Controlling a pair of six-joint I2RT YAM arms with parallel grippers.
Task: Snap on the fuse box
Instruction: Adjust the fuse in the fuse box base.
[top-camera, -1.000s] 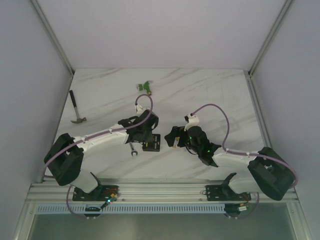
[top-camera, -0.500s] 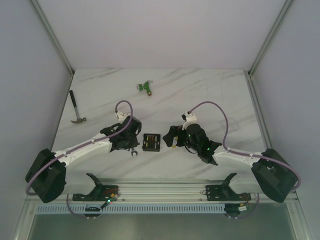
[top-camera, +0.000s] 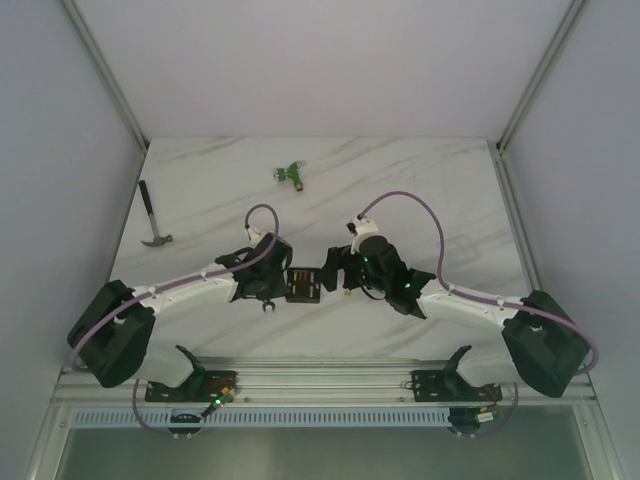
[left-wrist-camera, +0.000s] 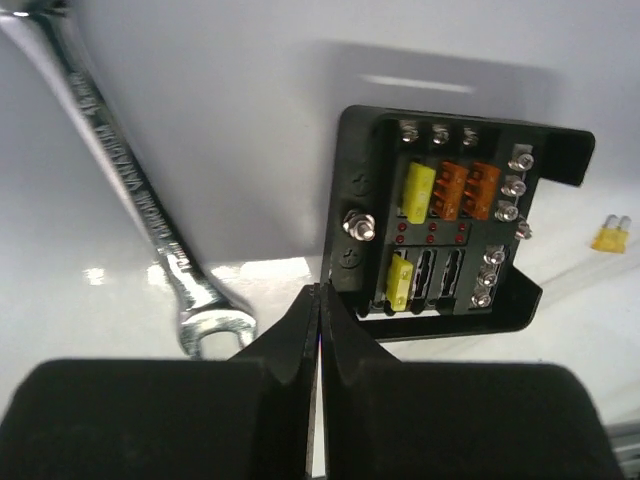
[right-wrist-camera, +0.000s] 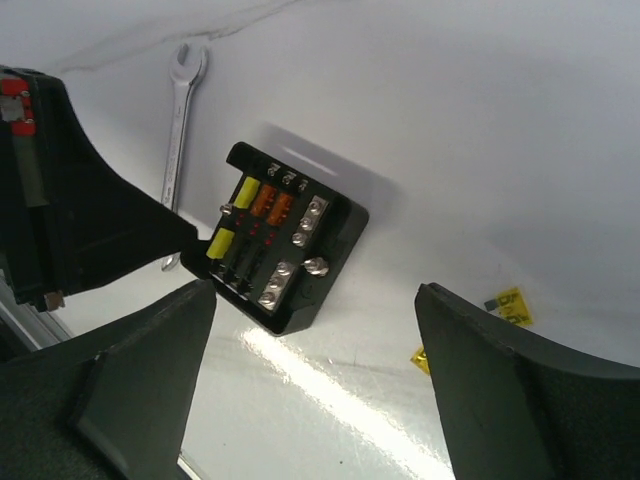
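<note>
- White marbled worktop (top-camera: 420, 180), grey walls around.
- Fuse box (top-camera: 302, 283) lies flat on it, between both grippers.
- Since the earlier frame, the left gripper (top-camera: 280, 283) has moved down to the fuse box's left edge, fingers pressed together, holding nothing.
- Right gripper (top-camera: 333, 275) has come nearer to its right side, jaws wide.
- Fuse box is open-topped, with yellow and orange fuses inside; wrench (left-wrist-camera: 150, 220) just left of it.
</note>
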